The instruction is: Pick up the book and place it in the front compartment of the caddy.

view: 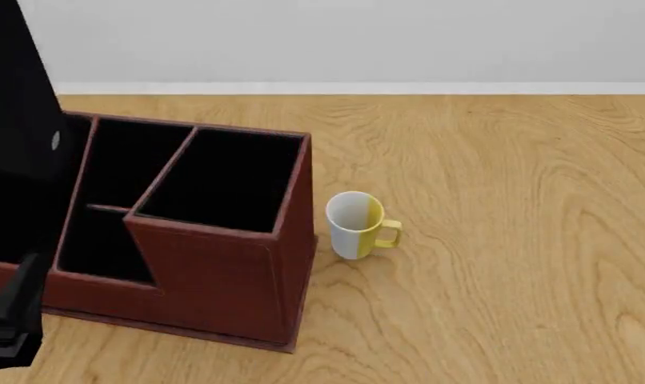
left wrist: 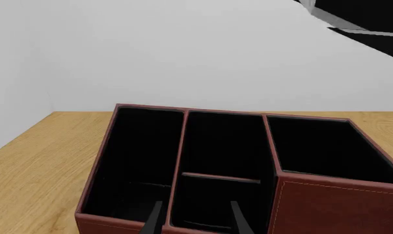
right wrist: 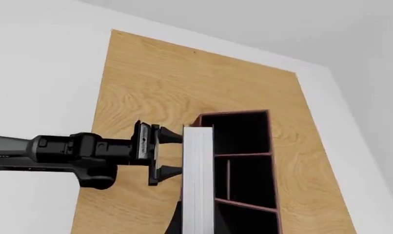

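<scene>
My right gripper (right wrist: pixel 195 228) is shut on the book (right wrist: pixel 198 180) and holds it high over the caddy (right wrist: pixel 235 112). The book's white page edges face the right wrist camera. Its black cover fills the upper left of the front view (view: pixel 18 88), and it shows in a corner of the left wrist view (left wrist: pixel 379 44). The dark reddish-brown caddy (view: pixel 221 272) stands on the table at the left, its black-lined sections empty (left wrist: pixel 326 204). My left gripper (left wrist: pixel 196 222) is open and empty, low beside the caddy's near wall (view: pixel 8 320), (right wrist: pixel 165 153).
A white-and-yellow mug (view: pixel 357 226) stands just right of the caddy. The wooden table (view: pixel 514 240) runs to a white wall at the back. Its left edge lies out to the left of the caddy.
</scene>
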Motion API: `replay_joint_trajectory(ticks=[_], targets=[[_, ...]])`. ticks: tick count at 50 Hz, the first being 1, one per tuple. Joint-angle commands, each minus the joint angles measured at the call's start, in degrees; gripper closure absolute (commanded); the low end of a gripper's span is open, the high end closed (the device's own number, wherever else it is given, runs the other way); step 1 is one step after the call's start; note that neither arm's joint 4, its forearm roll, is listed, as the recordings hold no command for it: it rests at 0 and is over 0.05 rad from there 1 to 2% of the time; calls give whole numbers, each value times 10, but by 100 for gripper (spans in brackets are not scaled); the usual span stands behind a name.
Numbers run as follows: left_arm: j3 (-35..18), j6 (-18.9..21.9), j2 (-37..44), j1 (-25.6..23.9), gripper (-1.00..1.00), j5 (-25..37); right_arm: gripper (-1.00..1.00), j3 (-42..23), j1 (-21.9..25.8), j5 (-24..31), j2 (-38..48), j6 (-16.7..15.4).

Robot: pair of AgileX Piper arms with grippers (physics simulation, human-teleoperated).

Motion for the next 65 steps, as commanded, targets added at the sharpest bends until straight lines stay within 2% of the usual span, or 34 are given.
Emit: replay_joint_trajectory(ticks=[1,4,5,14,18,20,22,30,37,42,47,56,65], targets=[[0,0,0,0,-100,0,100,-100,-18,13,70,-16],[0,0,0,0,-100,0,100,-127,-29,20,93,-19],[0,0,0,0,-100,0,100,-141,-43,24,109,-29],[0,0,0,0,-100,0,100,-197,-60,27,155,-41],[0,0,0,0,-100,0,100,-236,-75,36,192,-36],[0,0,0,0,-100,0,100,-224,-82,25,198,-42],[0,0,0,0,-100,0,100,-230,-86,25,207,-35],[0,0,0,0,-100,0,100,-130,-99,-38,195,-52],[0,0,0,0,-100,0,100,-148,-106,-37,223,-59],[0,0,0,0,-100,0,100,-132,-113,-50,231,-66],[0,0,0,0,-100,0,100,-141,-116,-50,244,-63],[0,0,0,0,-100,0,100,-83,-128,-90,243,-75],[0,0,0,0,-100,0,100,-86,-137,-101,256,-78]])
